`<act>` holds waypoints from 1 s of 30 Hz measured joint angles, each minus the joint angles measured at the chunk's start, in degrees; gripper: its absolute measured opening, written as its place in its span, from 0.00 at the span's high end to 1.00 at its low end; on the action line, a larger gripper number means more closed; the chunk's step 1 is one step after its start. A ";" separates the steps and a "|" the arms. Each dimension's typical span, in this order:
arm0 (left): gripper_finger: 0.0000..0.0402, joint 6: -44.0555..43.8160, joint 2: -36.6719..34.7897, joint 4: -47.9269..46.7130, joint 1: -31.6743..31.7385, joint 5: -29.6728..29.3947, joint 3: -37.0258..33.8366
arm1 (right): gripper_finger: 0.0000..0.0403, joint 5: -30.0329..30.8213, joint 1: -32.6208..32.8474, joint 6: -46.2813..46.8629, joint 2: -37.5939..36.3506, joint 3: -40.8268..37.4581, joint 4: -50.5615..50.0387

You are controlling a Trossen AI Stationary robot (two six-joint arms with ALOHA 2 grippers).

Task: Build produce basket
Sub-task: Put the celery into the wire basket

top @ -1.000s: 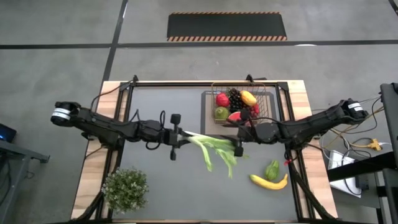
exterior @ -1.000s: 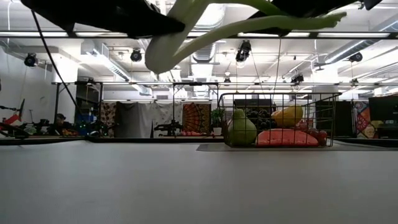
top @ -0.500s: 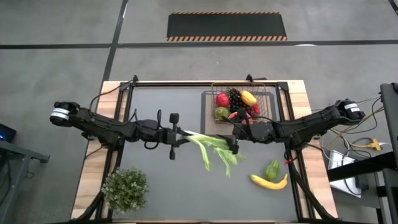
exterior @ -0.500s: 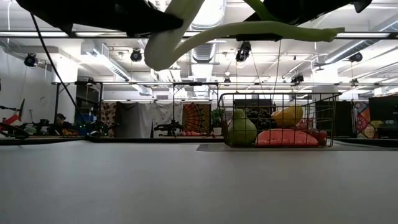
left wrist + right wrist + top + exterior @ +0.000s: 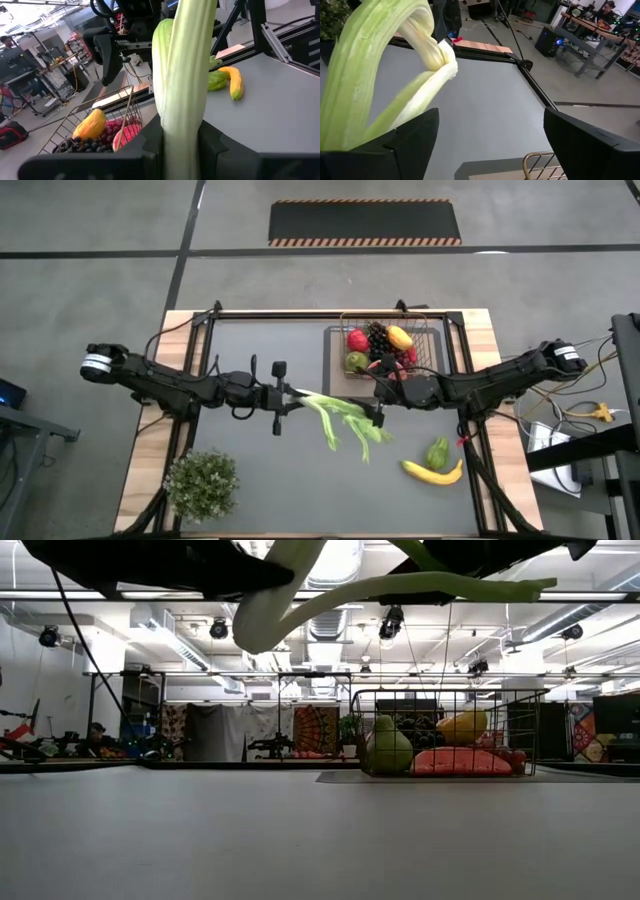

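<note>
The leek hangs in mid-air over the table's middle, just short of the basket, its white end clamped in the left gripper while the right gripper stands wide open at its leaves, so the floppy unsupported end could snag the basket's rim.

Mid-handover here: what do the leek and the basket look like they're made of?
Leek: probably moulded plastic or rubber; smooth, slightly glossy, ribbed stalk that bends in long curves. Basket: thin metal wire mesh, see-through sides, brassy-looking rim; whether it is coated I cannot tell.
</note>
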 joint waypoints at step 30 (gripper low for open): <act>0.89 -0.11 0.04 1.47 0.00 -0.13 -0.17 | 0.15 -8.41 -0.02 -3.33 2.86 -0.30 8.94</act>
